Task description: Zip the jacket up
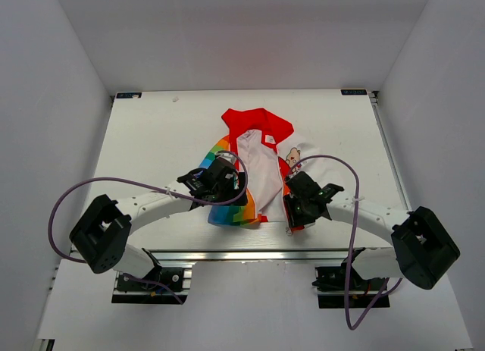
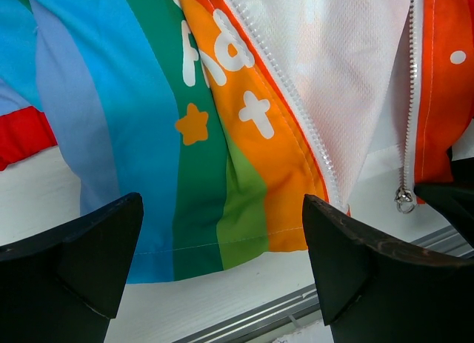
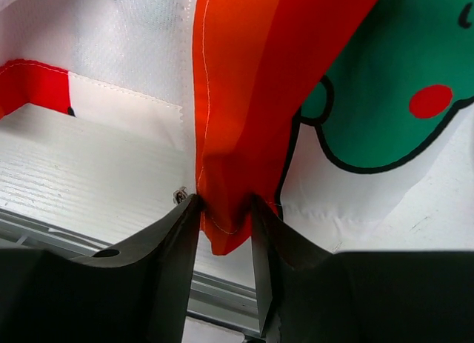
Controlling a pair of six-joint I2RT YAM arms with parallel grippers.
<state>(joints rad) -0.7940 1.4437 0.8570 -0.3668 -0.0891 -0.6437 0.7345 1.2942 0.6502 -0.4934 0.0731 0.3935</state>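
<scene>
The jacket lies open on the table, red hood at the far end and white lining showing. My left gripper hangs open over the hem of the rainbow-striped left panel, touching nothing; in the top view the left gripper sits above that panel. One row of white zipper teeth runs along this panel's edge. The slider and pull hang at the bottom of the other panel. My right gripper is part open around the orange-red bottom corner of the right panel, with the pull just left of its left finger.
An aluminium rail runs along the table's near edge, just below the jacket's hem. White walls close in the table on three sides. Purple cables loop over both arms.
</scene>
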